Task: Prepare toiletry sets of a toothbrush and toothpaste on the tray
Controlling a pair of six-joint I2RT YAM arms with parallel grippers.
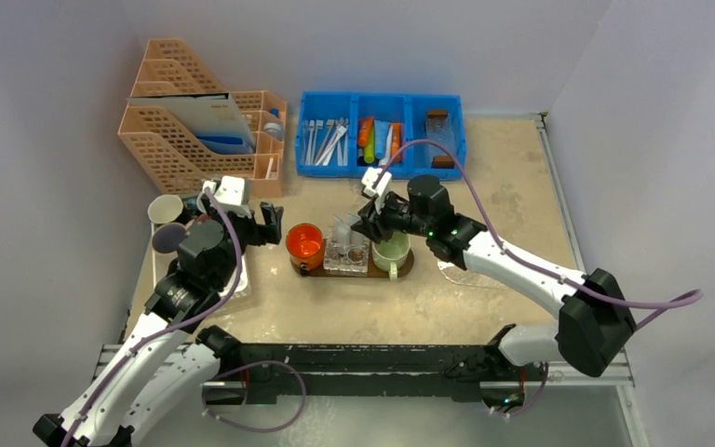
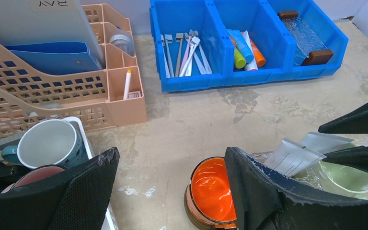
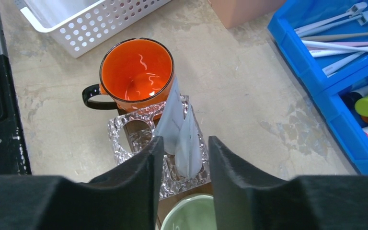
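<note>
The dark brown tray (image 1: 408, 271) lies mid-table and carries an orange mug (image 1: 304, 243), a clear glass holder (image 1: 346, 253) and a green mug (image 1: 391, 250). Two pale white-grey tubes (image 3: 182, 127) stand in the holder; they also show in the left wrist view (image 2: 297, 154). My right gripper (image 3: 186, 143) is open just above them, one finger on each side, with gaps showing. White-handled toothbrushes (image 1: 326, 142) lie in the blue bin (image 1: 382, 164). My left gripper (image 2: 170, 160) is open and empty, left of the orange mug (image 2: 211, 187).
The blue bin also holds orange, green and blue tubes (image 2: 245, 48) and a clear item with brown ends (image 2: 306, 36). Peach file organizers (image 1: 195, 121) stand at the back left. A white perforated basket (image 3: 86, 19) with mugs (image 2: 50, 141) sits at the left.
</note>
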